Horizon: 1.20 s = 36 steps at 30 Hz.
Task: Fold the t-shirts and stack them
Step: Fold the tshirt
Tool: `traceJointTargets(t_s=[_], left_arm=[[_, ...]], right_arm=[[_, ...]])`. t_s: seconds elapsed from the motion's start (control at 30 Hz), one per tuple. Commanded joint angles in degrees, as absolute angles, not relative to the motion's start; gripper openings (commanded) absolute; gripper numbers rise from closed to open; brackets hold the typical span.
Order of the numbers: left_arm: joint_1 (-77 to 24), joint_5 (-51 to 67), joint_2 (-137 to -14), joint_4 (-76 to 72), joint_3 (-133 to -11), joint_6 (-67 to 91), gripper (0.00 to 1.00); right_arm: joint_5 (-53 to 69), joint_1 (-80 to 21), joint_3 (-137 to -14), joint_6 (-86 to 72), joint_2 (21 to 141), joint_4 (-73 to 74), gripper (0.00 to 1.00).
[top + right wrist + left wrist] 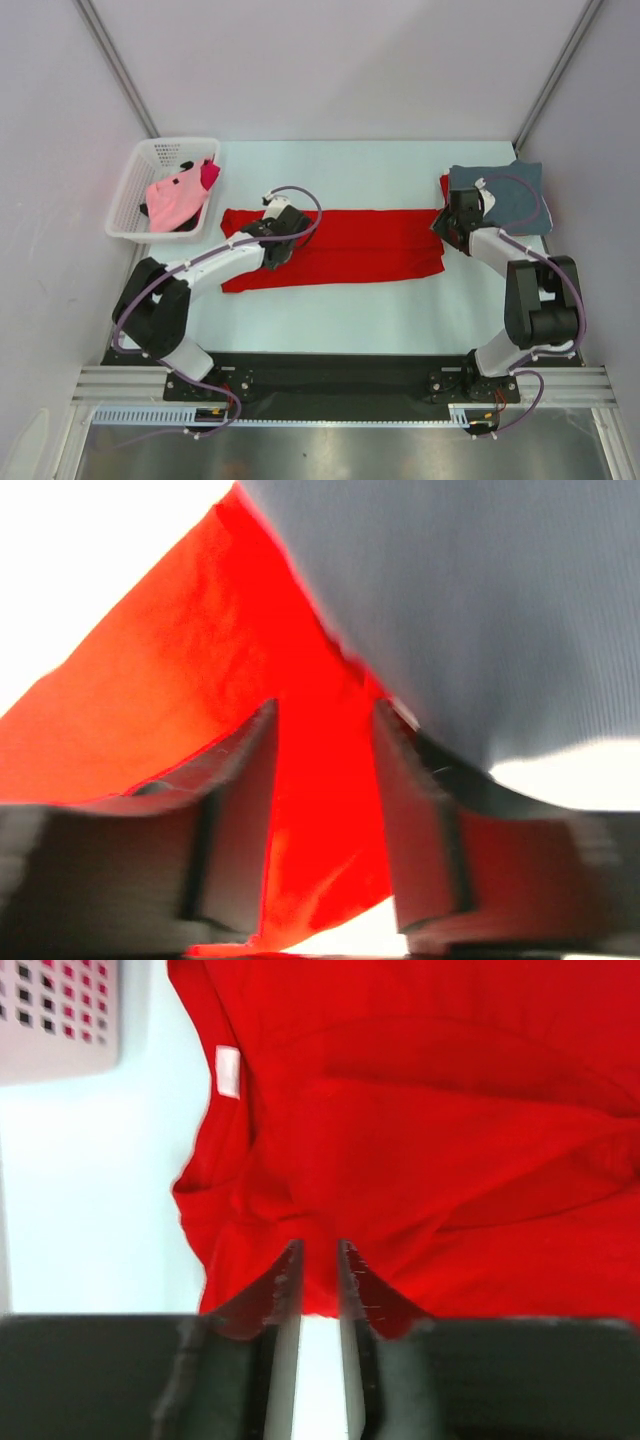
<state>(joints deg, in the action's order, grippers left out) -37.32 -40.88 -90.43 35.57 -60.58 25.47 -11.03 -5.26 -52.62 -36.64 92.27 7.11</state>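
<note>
Lengthwise across the table (350,320), a plain red t-shirt (350,245) is laid out as a folded band, its long axis running left to right, parallel to the near edge. Its left end is pointed toward the white basket (128,205), in which pink t-shirts (172,200) are heaped. Its right end is met by a folded grey-blue t-shirt (510,195) at the far right, the two cloths touching. The left gripper (272,242) is seen over the band's left part, its jaws parted by only a narrow slit, with the tips clear above the red cloth. The right gripper (448,228) is placed at the band's right end with its jaws clearly apart; red cloth is seen in the gap, but no grip on it can be made out. A white label (228,1070) is shown on the shirt's edge nearest the basket.
</note>
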Motion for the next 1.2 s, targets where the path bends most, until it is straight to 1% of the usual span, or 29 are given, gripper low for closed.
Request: traceJointTargets(t_s=[0.0,0.03,0.1,0.13,0.2,0.23,0.3,0.33,0.37,0.4,0.43,0.57,0.67,0.7,0.73,0.83,0.93,1.07,1.17], left_arm=[[-38.3,-39.6,-85.0,33.7,-58.8,27.7,0.27],[-38.5,-38.2,-84.0,33.6,-58.5,27.4,0.35],[-39.9,-38.3,-81.8,34.3,-58.3,27.1,0.42],[-40.3,-38.0,-79.2,34.5,-57.9,27.2,0.50],[-40.3,-36.9,-76.9,34.5,-57.4,27.7,0.55],[-40.3,-36.7,-75.3,33.8,-56.9,27.9,0.61],[-38.7,-35.3,-74.5,32.5,-56.3,27.8,0.66],[-37.5,-34.0,-74.3,31.6,-55.6,27.7,0.67],[-36.1,-29.5,-74.2,29.5,-55.3,27.6,0.67],[-33.2,-27.7,-74.4,28.4,-54.8,27.7,0.66],[-31.9,-26.2,-74.4,25.9,-54.0,28.1,0.66],[-24.2,-18.7,-76.6,20.0,-53.0,30.2,0.66],[-19.6,-16.3,-79.5,17.7,-54.3,31.9,0.66],[-18.6,-15.9,-82.0,18.0,-56.1,32.4,0.66],[-17.8,-15.3,-83.6,18.2,-57.0,32.5,0.66],[-15.6,-13.5,-89.5,18.6,-61.2,32.0,0.66],[-14.3,-13.5,-95.7,20.2,-66.2,32.1,0.66],[-12.8,-13.3,-102.8,22.4,-72.3,32.8,0.66],[-12.2,-13.4,-107.6,24.3,-76.0,33.3,0.66]], right_arm=[[-16.7,-7.2,-48.9,-38.1,85.5,1.0,0.52],[-17.0,-7.5,-48.3,-37.3,84.7,0.5,0.57],[-17.8,-9.7,-49.4,-35.5,84.0,0.5,0.57],[-18.5,-10.6,-50.4,-33.9,84.4,1.2,0.57],[-18.5,-13.5,-53.9,-33.2,86.0,2.9,0.54],[-17.8,-14.4,-54.5,-33.0,86.5,3.3,0.51],[-13.7,-16.6,-55.6,-34.2,88.3,2.9,0.49],[-11.6,-17.5,-55.7,-34.4,88.9,2.0,0.46],[-7.9,-18.3,-56.0,-35.0,89.7,0.5,0.45],[-6.6,-20.7,-56.7,-35.3,91.1,0.5,0.45],[-2.0,-21.7,-57.0,-35.4,92.3,-3.7,0.46],[10.3,-25.7,-59.9,-38.7,98.5,-11.7,0.47],[20.6,-28.4,-65.2,-40.7,106.2,-17.3,0.47],[23.2,-29.5,-70.7,-41.3,108.4,-17.4,0.47],[27.6,-30.1,-73.6,-41.6,113.3,-16.2,0.47],[34.1,-31.6,-82.3,-43.8,121.1,-15.8,0.46],[36.9,-32.9,-88.0,-44.9,125.1,-16.5,0.45],[41.4,-33.8,-93.3,-46.2,132.3,-17.6,0.45],[45.1,-34.4,-96.5,-47.1,135.3,-18.2,0.45]])
